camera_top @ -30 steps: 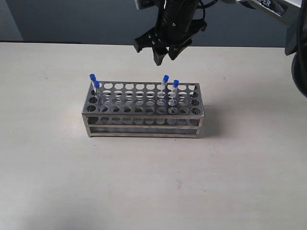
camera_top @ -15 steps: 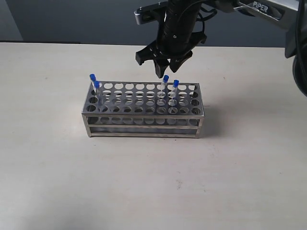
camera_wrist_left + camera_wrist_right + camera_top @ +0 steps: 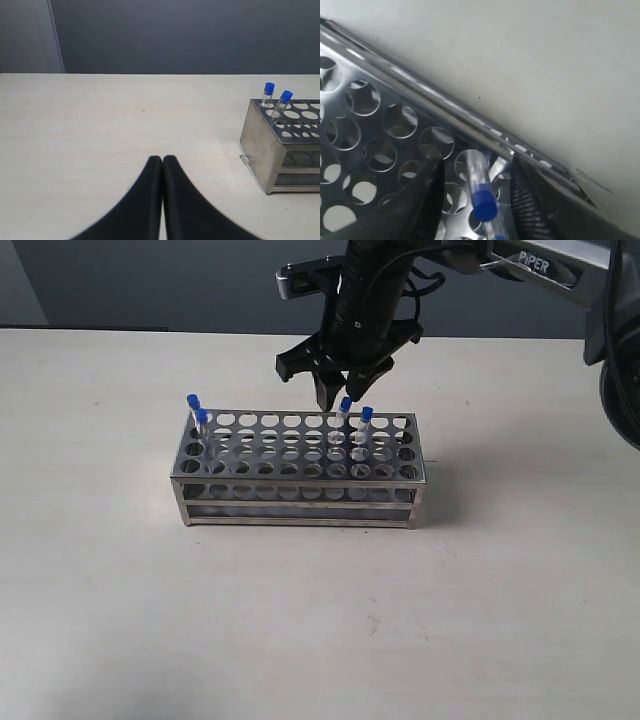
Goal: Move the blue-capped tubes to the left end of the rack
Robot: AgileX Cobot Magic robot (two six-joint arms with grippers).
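The rack (image 3: 300, 468) stands on the pale surface (image 3: 120, 600), its long side toward the exterior camera. All four blue-capped tubes sit upright or nearly so in its holes. The first tube (image 3: 193, 403) is in the far left corner. The second tube (image 3: 202, 420) is just beside it, a little nearer the camera. The third tube (image 3: 345, 405) is in a far row, right of the middle. The fourth tube (image 3: 366, 417) is just to its right and slightly nearer.

The right tool (image 3: 339, 397) points down over the rack with its fingers spread apart, one on each side of the third tube's cap. From the right wrist, that third tube (image 3: 481, 187) lies between the two dark fingers (image 3: 427, 200), and a gap shows on either side, so nothing is gripped. The rack's holed top plate (image 3: 380, 130) fills the space below.

The left tool (image 3: 162, 161) has its fingers pressed together and holds nothing. It is over bare surface, well apart from the rack's (image 3: 260, 145) left end, where the first tube (image 3: 268, 92) and the second tube (image 3: 285, 97) stand side by side.
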